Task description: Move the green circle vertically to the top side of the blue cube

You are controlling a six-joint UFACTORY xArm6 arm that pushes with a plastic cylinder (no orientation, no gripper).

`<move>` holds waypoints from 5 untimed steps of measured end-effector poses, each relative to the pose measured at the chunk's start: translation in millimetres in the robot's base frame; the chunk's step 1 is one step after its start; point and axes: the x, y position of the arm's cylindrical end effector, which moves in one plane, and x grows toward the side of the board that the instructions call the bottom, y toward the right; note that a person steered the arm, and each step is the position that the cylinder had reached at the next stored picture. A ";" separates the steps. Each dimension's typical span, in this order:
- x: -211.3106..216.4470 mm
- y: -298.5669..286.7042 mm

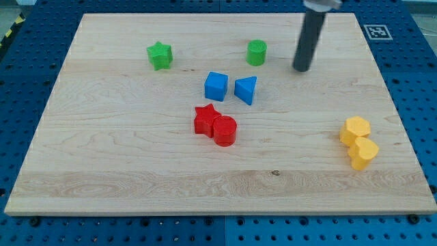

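Lying nearest, at the view's right, two yellow blocks (359,141) touching each other. Sitting mid-board, red star (205,117) pressed against red cylinder (225,130). Standing just beyond, blue cube (216,86) beside blue triangle (246,89). Resting farther up, green circle (257,52), axis upright, above-right of the cube; green star (160,55) to its left. Hovering right of the circle, apart, my tip (301,69); no fingers. Showing at the far corner, a black-and-white marker (377,31), no readable writing

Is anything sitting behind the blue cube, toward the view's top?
Bare board lies directly behind the blue cube. The green circle stands farther up and right; my tip is right of it. Nothing is hidden.
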 end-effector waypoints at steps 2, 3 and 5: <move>-24.7 1.2; -23.9 -47.8; -24.0 -100.9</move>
